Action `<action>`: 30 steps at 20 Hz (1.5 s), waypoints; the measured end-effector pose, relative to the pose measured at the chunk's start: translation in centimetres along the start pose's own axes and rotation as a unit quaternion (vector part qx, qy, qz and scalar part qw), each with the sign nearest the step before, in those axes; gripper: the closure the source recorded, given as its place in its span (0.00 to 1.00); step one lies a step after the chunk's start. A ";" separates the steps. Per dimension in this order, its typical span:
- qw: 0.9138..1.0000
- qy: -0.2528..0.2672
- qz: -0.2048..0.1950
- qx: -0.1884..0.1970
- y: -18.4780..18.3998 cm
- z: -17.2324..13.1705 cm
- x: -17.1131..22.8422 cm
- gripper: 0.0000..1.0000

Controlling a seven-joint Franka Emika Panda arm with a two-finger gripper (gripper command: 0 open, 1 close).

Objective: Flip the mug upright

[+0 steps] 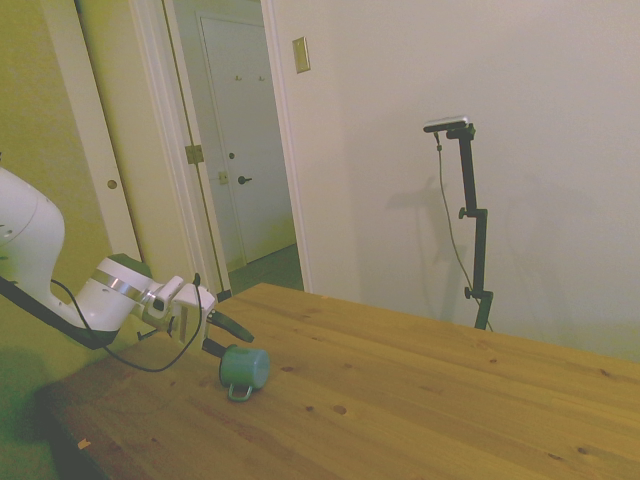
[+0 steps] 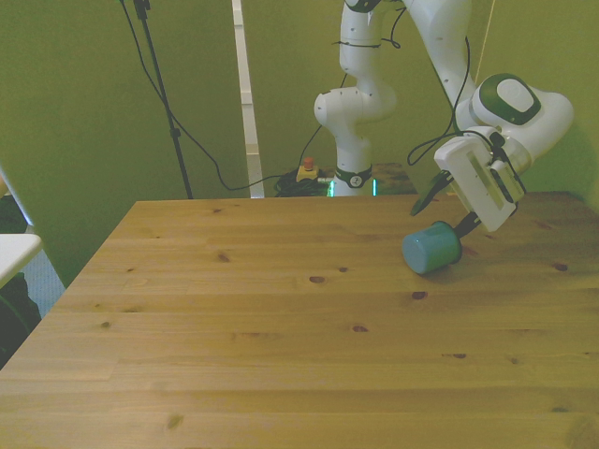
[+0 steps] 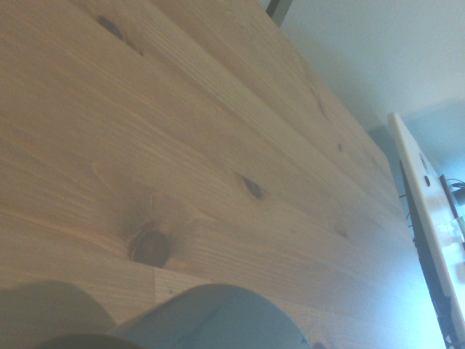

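Observation:
The teal-green mug (image 1: 246,367) lies on its side on the wooden table (image 1: 420,400), its small loop handle (image 1: 240,393) down against the wood. In the front view the mug (image 2: 432,249) is at the front view's right, its flat bottom toward the camera. My gripper (image 1: 237,346) comes in low and slanted just behind the mug's mouth end, fingers spread. One dark finger (image 2: 465,224) reaches the mug's rim; the other (image 2: 423,202) hangs free in the air. In the wrist view a blurred curved part of the mug (image 3: 218,316) shows over the table boards.
The table's right edge in the front view runs well away from the mug. A white ledge (image 2: 14,251) stands off the table at the front view's left. The robot's base (image 2: 354,178) stands behind the far edge. A white panel (image 3: 425,196) shows beyond the table in the wrist view.

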State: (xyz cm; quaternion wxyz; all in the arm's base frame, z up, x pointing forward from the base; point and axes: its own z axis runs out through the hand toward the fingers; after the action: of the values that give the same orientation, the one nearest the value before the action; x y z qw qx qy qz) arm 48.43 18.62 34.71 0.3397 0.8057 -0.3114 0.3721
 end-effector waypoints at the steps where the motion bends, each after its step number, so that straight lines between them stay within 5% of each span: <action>1: 1.000 0.000 0.000 0.000 -0.1 0.0 -0.1 1.00; 30: 1.000 -0.005 0.012 -0.014 0.1 1.2 -0.1 1.00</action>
State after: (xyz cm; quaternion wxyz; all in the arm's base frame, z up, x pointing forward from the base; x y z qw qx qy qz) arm 48.75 17.63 34.02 0.3450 0.7987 -0.3282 0.3679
